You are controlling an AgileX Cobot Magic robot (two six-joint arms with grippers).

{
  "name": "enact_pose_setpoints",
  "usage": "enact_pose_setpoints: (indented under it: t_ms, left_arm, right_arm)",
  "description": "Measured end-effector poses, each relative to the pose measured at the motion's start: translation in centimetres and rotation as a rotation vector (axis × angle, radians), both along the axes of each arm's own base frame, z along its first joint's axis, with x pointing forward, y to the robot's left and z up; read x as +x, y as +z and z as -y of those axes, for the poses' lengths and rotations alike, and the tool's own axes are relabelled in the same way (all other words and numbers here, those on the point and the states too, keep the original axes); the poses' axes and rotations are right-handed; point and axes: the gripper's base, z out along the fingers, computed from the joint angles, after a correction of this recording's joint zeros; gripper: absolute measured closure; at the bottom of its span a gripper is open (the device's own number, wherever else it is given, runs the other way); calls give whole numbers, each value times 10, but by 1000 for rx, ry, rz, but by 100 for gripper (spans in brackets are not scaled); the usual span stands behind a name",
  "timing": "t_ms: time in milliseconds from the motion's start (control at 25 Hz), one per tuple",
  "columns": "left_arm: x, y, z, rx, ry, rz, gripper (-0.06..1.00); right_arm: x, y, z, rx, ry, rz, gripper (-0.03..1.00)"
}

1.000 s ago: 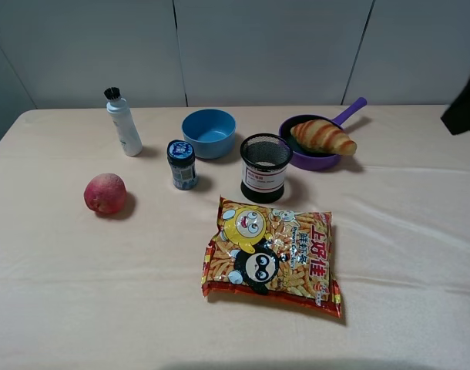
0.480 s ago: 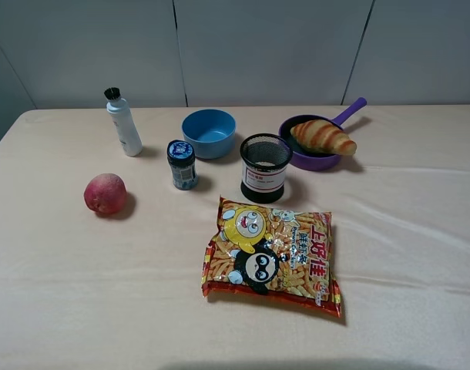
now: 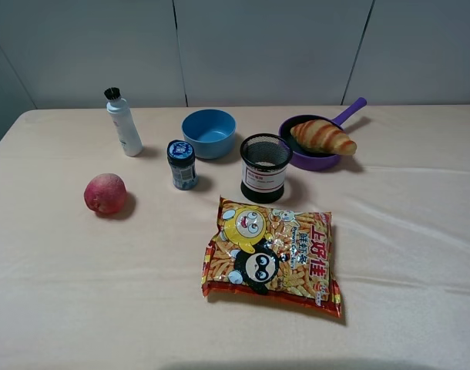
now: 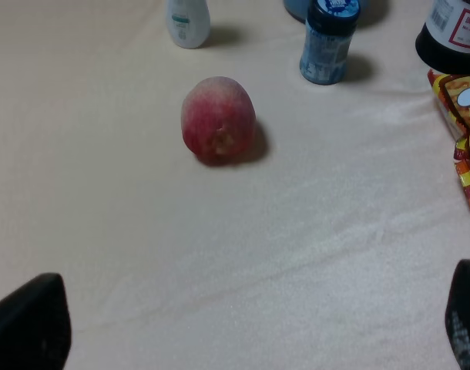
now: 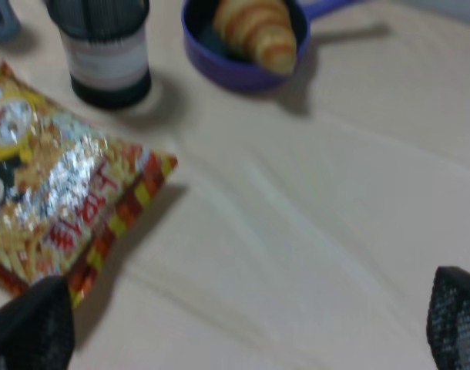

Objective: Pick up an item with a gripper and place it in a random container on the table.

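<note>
Exterior high: the right arm, a dark shape at the right edge a second ago, is gone from view; nothing on the table [image 3: 420,254] has moved since. Croissant [image 3: 323,136] lies in the pan [image 3: 312,160], one end overhanging the rim.

Right wrist: right gripper [image 5: 243,327] has its jaws spread wide, nothing between them, pulled well back. Croissant [image 5: 258,29] and pan [image 5: 219,65] sit far ahead of it, snack bag [image 5: 62,200] nearer and off to one side.

Left wrist: left gripper [image 4: 250,327] also looks released and empty, peach [image 4: 218,119] ahead of it, untouched.

Judgement: the place is done and the arm has retreated. Task looks complete unless another item is wanted.
</note>
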Motion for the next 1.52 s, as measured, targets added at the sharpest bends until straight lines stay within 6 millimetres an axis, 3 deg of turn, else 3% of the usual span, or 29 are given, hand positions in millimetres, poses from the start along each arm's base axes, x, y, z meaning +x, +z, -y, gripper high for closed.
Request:
enact_pose_setpoints:
  t_ms: [280,960,1520]
  left_arm:
    - [0,0,0,0,0,0,-4]
    - [0,0,0,0,0,0,-4]
    - [0,0,0,0,0,0,-4]
  right_arm:
    - [-11,-15,2,65,9,137,27]
    - [-10,-23,0,72,16,100,27]
    - [-9,-23,-1,59,-238,109,27]
